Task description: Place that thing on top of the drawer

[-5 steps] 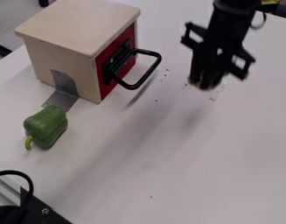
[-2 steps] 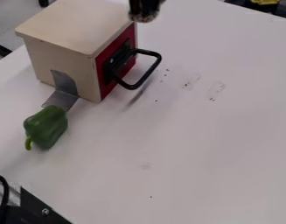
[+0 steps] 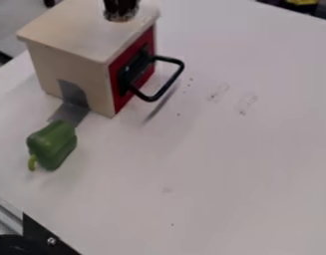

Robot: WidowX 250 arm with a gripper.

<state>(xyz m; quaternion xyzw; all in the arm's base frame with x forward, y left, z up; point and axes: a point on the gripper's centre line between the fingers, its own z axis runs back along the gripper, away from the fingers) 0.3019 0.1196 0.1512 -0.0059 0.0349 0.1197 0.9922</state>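
The gripper (image 3: 120,14) hangs at the top edge of the view, its dark tips in front of or above the box's top; whether it touches cannot be told. Below it stands the drawer box (image 3: 69,72), pale wood with a flat top and a red front. A black loop handle (image 3: 170,82) sticks out from that front, and the drawer looks closed. On the table, to the lower left of the box, lies a green bell pepper (image 3: 53,145), its stem towards the lower left, apart from the gripper.
Grey tape (image 3: 73,103) holds the box's side to the white table (image 3: 212,164). A black bracket (image 3: 49,238) with a cable stands at the lower left corner. Dark and yellow objects (image 3: 302,5) sit at the top right edge.
From the upper right, the gripper has moved left and up to the box's top. The black cable at the lower left has shifted left. Pepper and box have stayed put.
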